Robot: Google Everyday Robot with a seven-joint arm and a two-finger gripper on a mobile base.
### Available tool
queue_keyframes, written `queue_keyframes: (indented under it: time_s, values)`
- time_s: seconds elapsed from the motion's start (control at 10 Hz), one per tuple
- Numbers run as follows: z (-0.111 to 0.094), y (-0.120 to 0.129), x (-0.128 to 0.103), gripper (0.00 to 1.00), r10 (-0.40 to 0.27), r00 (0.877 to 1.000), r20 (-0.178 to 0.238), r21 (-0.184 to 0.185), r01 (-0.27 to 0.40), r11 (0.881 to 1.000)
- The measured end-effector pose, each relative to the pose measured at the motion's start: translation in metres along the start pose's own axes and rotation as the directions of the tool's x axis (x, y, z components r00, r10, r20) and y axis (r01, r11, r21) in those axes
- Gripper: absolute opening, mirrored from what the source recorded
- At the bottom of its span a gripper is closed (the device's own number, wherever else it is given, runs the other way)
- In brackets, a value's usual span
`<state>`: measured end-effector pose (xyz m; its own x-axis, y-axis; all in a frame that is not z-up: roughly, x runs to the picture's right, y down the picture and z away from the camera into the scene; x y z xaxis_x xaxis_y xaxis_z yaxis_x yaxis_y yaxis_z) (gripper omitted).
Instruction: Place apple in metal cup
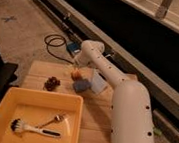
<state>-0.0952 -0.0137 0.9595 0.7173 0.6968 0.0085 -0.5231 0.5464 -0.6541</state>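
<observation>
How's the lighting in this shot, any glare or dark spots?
Camera view: dim, warm light, no strong glare. The yellow tray and white arm are brightest, and the strip behind is almost black. The end effector is right over the apple at the table's far edge.

Table (100, 123): pale slatted wood, matt; tub (7, 102): yellow plastic, smooth. Arm (127, 112): white hard casing, smooth with slight sheen. Gripper (78, 67), low at the table's far side right by the apple (75, 75): finish not discernible.

arm (127, 112) reaching forward | wrist (90, 52) bent down | pincer (76, 65) low at far end
</observation>
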Motion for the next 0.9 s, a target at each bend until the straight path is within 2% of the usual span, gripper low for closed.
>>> queue_keyframes:
  time_s: [0.2,0.5,0.6,0.8,0.9]
  values:
    - [0.010,-0.001,0.002,0.80,-0.009,1.000,-0.029,0.007,0.009,1.000]
    - [0.015,-0.014,0.013,0.78,0.018,0.999,-0.038,0.009,-0.018,1.000]
    - [0.019,-0.016,0.018,0.71,0.027,0.999,-0.039,0.002,-0.027,1.000]
    - [0.027,-0.013,0.024,0.49,0.028,0.998,-0.048,-0.010,-0.028,1.000]
    - [0.028,-0.012,0.024,0.42,0.027,0.998,-0.049,-0.013,-0.028,1.000]
